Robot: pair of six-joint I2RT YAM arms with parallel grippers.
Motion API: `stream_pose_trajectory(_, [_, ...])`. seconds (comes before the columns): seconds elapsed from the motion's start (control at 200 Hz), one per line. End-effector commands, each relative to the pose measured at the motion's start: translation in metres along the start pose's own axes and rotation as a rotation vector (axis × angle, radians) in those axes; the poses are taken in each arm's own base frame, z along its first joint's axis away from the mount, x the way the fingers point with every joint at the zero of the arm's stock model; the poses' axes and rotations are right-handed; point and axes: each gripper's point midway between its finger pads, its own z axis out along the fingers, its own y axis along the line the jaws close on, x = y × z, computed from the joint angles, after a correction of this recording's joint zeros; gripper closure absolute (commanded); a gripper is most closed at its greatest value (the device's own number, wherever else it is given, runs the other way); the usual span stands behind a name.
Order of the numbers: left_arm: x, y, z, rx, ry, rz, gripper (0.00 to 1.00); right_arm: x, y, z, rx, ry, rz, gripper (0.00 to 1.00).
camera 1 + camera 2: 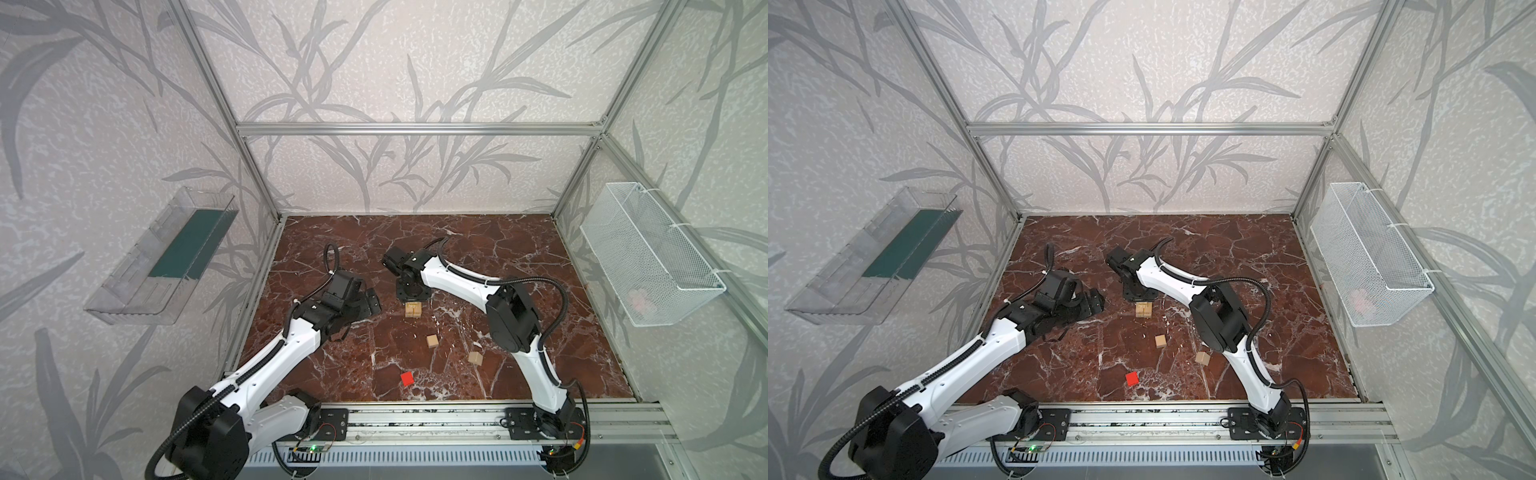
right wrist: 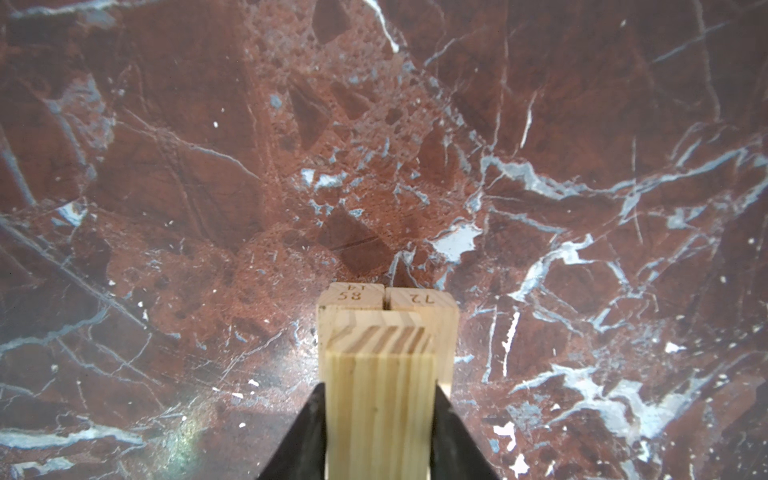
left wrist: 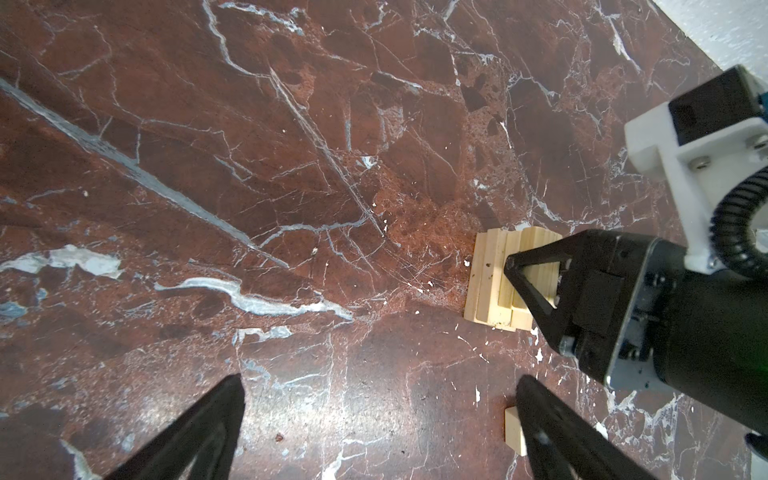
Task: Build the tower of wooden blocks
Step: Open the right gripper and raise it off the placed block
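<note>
The right gripper [image 2: 380, 390] stands right over the tower [image 1: 413, 310], its jaws drawn narrow against both sides of the top bar [image 2: 380, 419]. To the left of the tower, near but apart from it, the left gripper [image 3: 380, 377] hangs with its jaws spread wide. In front of the tower lie the near pale cube [image 1: 432, 341], the far pale cube [image 1: 475, 358] and, farthest out, the red cube [image 1: 407, 378]. Behind the tower the marble table [image 1: 498, 249] runs open to the back wall [image 1: 415, 183].
</note>
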Motion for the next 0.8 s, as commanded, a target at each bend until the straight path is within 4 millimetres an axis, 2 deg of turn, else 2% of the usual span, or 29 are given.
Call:
stream_pose_trajectory(0.0, [0.0, 0.004, -0.004, -0.004, -0.009, -0.008, 0.0, 0.003, -0.004, 0.004, 0.024, 0.01, -0.001, 0.59])
stream_pose_trajectory(0.16, [0.0, 0.003, -0.004, -0.003, -0.009, -0.009, 0.0, 0.0, -0.001, -0.007, 0.005, -0.003, 0.0, 0.54])
stream_pose_trajectory(0.455, [-0.004, -0.007, -0.014, 0.037, -0.008, 0.018, 0.0, -0.014, 0.001, -0.065, -0.092, -0.089, -0.03, 0.38])
stream_pose_trajectory(0.63, [-0.002, -0.009, -0.023, 0.05, 0.009, 0.005, 0.01, -0.01, -0.009, -0.095, -0.148, -0.129, -0.067, 0.26])
stream_pose_trajectory(0.795, [0.011, -0.012, -0.026, 0.061, 0.074, -0.02, 0.01, 0.002, -0.023, -0.11, -0.239, -0.138, -0.103, 0.17])
